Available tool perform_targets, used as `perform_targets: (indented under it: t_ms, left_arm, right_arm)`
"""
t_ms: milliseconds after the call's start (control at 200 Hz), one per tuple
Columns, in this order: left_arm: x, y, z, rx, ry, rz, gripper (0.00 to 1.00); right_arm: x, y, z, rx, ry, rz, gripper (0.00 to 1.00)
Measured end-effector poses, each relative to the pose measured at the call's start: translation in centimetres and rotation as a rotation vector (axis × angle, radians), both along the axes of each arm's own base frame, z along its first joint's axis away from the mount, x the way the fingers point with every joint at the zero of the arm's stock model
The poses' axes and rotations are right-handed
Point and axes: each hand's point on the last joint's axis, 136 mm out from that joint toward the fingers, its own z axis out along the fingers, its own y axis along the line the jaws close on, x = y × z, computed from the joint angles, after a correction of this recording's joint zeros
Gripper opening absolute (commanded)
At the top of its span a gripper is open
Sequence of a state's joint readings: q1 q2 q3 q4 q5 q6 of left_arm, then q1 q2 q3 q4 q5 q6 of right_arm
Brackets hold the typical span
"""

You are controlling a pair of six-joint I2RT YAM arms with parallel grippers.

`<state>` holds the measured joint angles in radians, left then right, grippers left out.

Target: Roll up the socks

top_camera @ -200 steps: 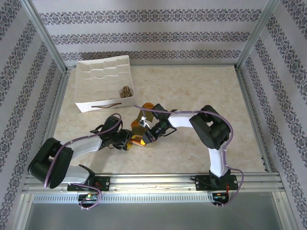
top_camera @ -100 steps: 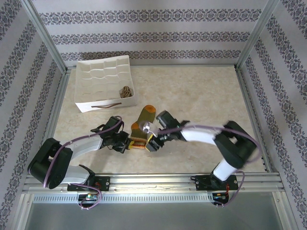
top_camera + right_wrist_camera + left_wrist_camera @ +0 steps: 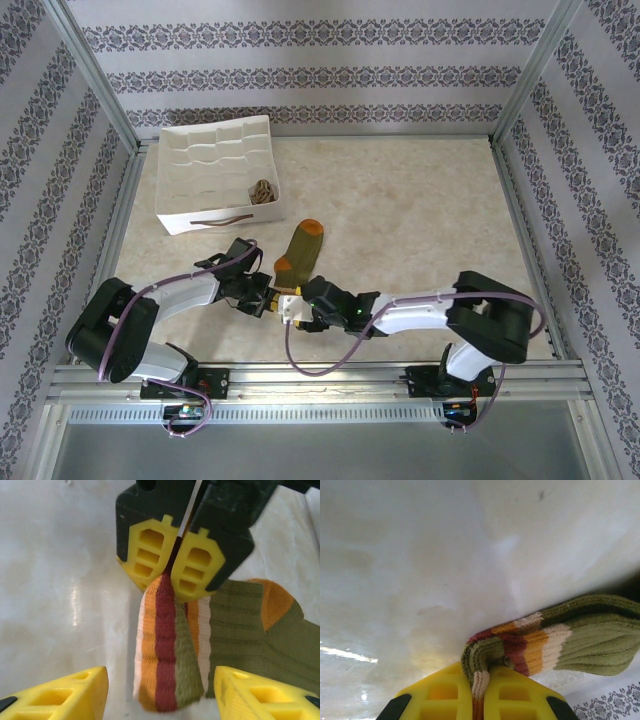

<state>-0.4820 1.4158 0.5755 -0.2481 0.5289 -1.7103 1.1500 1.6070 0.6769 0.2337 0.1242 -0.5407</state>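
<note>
- The step in hand looks like the start of the roll on the olive sock. It lies flat on the tabletop with its orange toe pointing away from the arms and its striped cuff at the near end, doubled over on itself.
- The left gripper is pressed together on the edge of that cuff, pinching it.
- The right gripper is spread, one finger on either side of the cuff fold, gripping nothing.
- Next, as I judge it, the right gripper must close on the fold and turn it toward the toe, with the left letting go in good time. Otherwise the fold may spring flat.
- Both arms reach low and forward, their wrists meeting head-on at the cuff.
- The argyle sock sits bundled in the tray, in the corner compartment nearest the olive sock, and seems done.
</note>
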Motion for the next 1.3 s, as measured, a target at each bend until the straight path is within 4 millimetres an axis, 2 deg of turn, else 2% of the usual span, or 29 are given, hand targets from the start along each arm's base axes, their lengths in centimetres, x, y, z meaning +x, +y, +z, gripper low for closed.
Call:
perform_targets:
  t_ms: [190,340,425,465,535,605,694,739,849,1009,1134,1299]
  left_arm:
    - [0.0,0.0,0.0,-0.003,0.016,0.002,0.00]
    - [0.1,0.1,0.0,-0.005,0.020,0.007,0.00]
    - [0.1,0.2,0.0,-0.007,0.020,0.009,0.00]
    - [0.2,0.2,0.0,-0.007,0.019,0.009,0.09]
    - [0.2,0.3,0.2,-0.004,0.009,0.004,0.32]
    - [0.0,0.6,0.3,0.008,0.001,-0.001,0.50]
    - [-0.2,0.9,0.9,0.016,-0.013,-0.004,0.66]
    - [-0.3,1.0,1.3,0.014,-0.027,-0.009,0.70]
    - [-0.4,1.3,2.6,0.013,-0.070,-0.016,0.72]
    - [0.0,1.6,4.4,0.009,-0.162,-0.034,0.68]
    - [0.1,1.7,4.3,0.009,-0.197,-0.051,0.65]
    - [0.7,1.1,3.5,-0.005,-0.223,-0.074,0.52]
  right_arm:
    - [1.2,0.5,-1.8,-0.077,-0.066,-0.008,0.35]
    - [1.8,0.5,-2.4,-0.110,-0.091,-0.016,0.00]
    - [1.7,0.5,-2.4,-0.107,-0.075,-0.028,0.00]
    - [1.7,0.5,-2.5,-0.104,-0.060,-0.029,0.00]
    - [1.6,0.6,-2.5,-0.080,0.005,-0.035,0.00]
    - [1.6,0.8,-2.4,-0.040,0.106,-0.042,0.00]
    - [1.7,0.7,-2.3,0.012,0.246,-0.051,0.00]
    - [1.7,0.7,-2.2,0.037,0.317,-0.057,0.00]
    - [1.6,0.7,-2.3,0.091,0.484,-0.070,0.00]
    - [1.7,1.0,-2.2,0.133,0.683,-0.076,0.00]
    - [1.8,1.1,-2.2,0.145,0.804,-0.079,0.00]
    - [1.8,1.1,-2.1,0.149,0.917,-0.091,0.00]
